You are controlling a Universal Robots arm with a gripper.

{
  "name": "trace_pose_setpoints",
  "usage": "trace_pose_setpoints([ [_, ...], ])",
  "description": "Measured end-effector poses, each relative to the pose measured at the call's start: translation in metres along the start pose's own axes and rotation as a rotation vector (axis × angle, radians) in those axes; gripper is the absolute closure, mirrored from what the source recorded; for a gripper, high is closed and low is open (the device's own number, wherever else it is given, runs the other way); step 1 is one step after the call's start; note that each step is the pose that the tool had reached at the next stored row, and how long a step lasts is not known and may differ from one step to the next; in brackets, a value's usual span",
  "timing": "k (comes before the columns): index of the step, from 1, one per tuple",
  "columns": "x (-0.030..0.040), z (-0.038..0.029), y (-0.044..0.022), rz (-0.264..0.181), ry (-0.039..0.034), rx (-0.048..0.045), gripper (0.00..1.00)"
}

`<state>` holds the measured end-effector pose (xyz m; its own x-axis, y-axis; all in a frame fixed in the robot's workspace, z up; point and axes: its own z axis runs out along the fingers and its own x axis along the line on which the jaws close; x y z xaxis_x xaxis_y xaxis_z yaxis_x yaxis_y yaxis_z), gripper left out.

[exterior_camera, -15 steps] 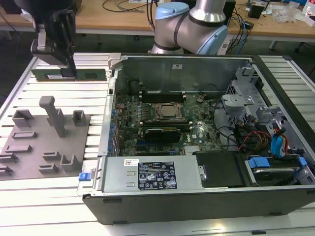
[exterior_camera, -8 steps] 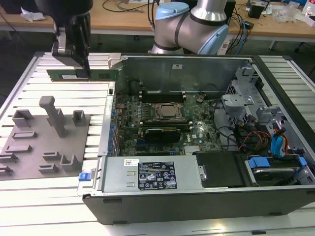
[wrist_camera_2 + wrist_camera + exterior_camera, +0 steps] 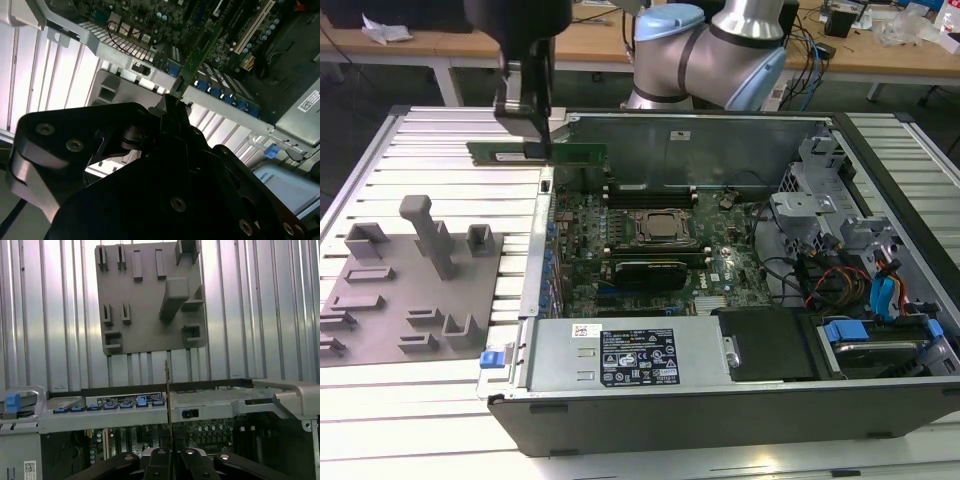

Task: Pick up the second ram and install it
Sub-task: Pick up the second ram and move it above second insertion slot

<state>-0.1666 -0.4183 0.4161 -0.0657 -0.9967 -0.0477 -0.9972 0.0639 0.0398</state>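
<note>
Item: second ram (image 3: 580,153). Loc: above case's rear wall, approx 10 o'clock from CPU socket (image 3: 660,228) in exterior view. Claw (image 3: 535,148) pinching it mid-length, board level, prob. to stay balanced & square w/ slots. Fixture plate (image 3: 380,330) on tabletop, 8 o'clock.

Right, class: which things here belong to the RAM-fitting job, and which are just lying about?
Job: second ram, gripped by the tool; motherboard in the open case.
Lying about: grey fixture plate; power supply; coloured cables.
</note>
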Motion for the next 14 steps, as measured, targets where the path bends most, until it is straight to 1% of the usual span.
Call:
trace_pose_setpoints([
  [2,-0.0011,0.0005,-0.0076,0.000,0.0000,-0.0009,0.87],
  [4,-0.0030,0.0009,-0.0192,0.000,0.0002,-0.0017,0.87],
  [5,-0.0043,0.0012,-0.0270,0.000,0.0002,-0.0024,0.87],
  [7,-0.0055,0.0013,-0.0341,0.000,0.0001,-0.0029,0.87],
  [8,-0.0066,0.0014,-0.0393,0.000,0.0002,-0.0034,0.87],
  [9,-0.0084,0.0017,-0.0470,0.000,0.0004,-0.0045,0.87],
  [11,-0.0104,0.0023,-0.0542,0.000,0.0003,-0.0058,0.87],
  [12,-0.0125,0.0034,-0.0619,0.000,0.0004,-0.0076,0.87],
  [13,-0.0137,0.0043,-0.0672,0.000,0.0005,-0.0089,0.87],
  [14,-0.0163,0.0061,-0.0757,0.001,0.0009,-0.0116,0.87],
])
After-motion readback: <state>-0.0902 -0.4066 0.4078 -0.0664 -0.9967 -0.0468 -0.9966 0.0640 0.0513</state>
